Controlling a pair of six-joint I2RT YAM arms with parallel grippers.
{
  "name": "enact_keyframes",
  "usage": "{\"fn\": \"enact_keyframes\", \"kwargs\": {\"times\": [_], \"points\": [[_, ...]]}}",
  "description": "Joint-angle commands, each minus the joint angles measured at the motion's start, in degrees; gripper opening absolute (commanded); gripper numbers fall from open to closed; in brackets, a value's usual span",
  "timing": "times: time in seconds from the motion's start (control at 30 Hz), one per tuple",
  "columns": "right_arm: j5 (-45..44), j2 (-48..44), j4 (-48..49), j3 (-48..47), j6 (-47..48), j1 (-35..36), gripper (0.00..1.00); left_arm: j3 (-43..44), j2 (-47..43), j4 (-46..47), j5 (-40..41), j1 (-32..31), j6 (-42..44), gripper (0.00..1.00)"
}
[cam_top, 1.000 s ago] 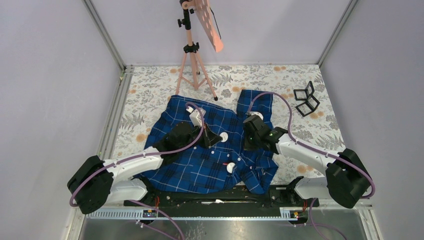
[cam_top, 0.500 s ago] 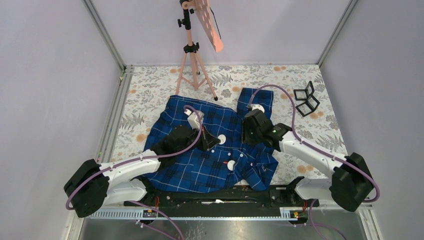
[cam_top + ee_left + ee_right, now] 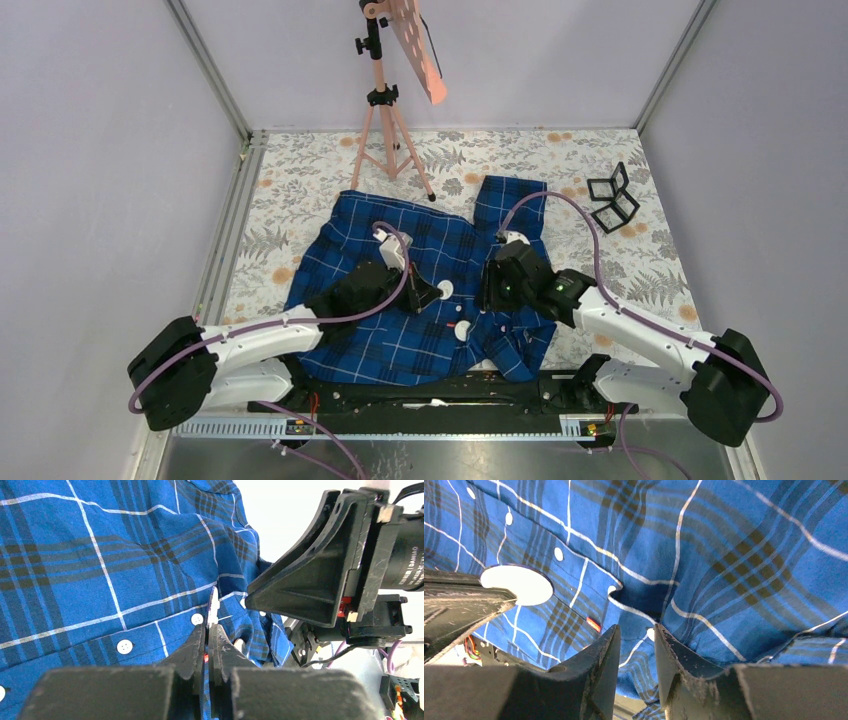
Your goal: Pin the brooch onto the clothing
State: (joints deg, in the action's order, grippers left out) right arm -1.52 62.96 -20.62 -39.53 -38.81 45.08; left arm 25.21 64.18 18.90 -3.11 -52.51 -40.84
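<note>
Left gripper [image 3: 209, 628] clamps the brooch [image 3: 212, 605]: edge-on in its own view, a white disc from the right wrist. Right gripper [image 3: 637, 630] hangs slightly parted over the shirt [image 3: 734, 555], with table [image 3: 300, 170] showing past its far edge.

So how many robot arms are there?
2. The white-and-black left arm reaches from the near left over the blue plaid shirt; the right arm reaches from the near right.

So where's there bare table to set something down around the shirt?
Bare table between the shirt and the side rail, and at the back between the tripod and the black frames. Crowded mid-shirt, where left gripper and right gripper meet.
</note>
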Motion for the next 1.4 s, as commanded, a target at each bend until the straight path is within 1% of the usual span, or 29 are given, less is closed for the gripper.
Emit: {"fn": "enact_keyframes", "kwargs": {"times": [0.0,0.17,0.47,0.53,0.77,0.9,1.0,1.13,1.37], "points": [[1.39,-1.51,1.13,1.44,-3.41,1.39,0.38,-0.38,-0.75,2.46,2.88,-1.24,-0.70,0.00],[4.57,-1.83,2.67,2.31,-5.04,2.13,0.37,-0.27,-0.05,2.39,3.62,-2.04,-0.82,0.00],[3.50,-4.13,2.35,3.49,-6.39,3.58,0.41,-0.09,0.01,2.03,5.20,-2.92,-1.00,0.00],[3.00,-3.34,2.27,3.57,-6.22,3.78,0.40,0.13,0.13,1.82,5.43,-3.24,-0.92,0.00],[3.89,-0.52,4.92,3.52,-6.20,4.27,0.28,0.50,0.86,1.11,6.59,-4.39,-0.78,0.00],[3.74,-0.56,5.58,3.30,-6.11,4.31,0.12,1.20,1.32,-0.58,7.94,-5.20,-0.39,0.00],[3.73,-0.49,5.64,3.13,-5.95,4.31,0.01,1.21,2.43,-0.06,7.91,-5.36,-0.63,0.00],[4.07,-1.16,6.92,3.56,-5.90,4.31,0.00,2.44,4.39,-1.02,8.05,-6.24,-0.28,0.00],[4.19,-2.88,9.35,4.56,-6.16,4.31,0.00,6.03,6.25,-5.50,11.40,-8.89,2.42,0.00]]}}
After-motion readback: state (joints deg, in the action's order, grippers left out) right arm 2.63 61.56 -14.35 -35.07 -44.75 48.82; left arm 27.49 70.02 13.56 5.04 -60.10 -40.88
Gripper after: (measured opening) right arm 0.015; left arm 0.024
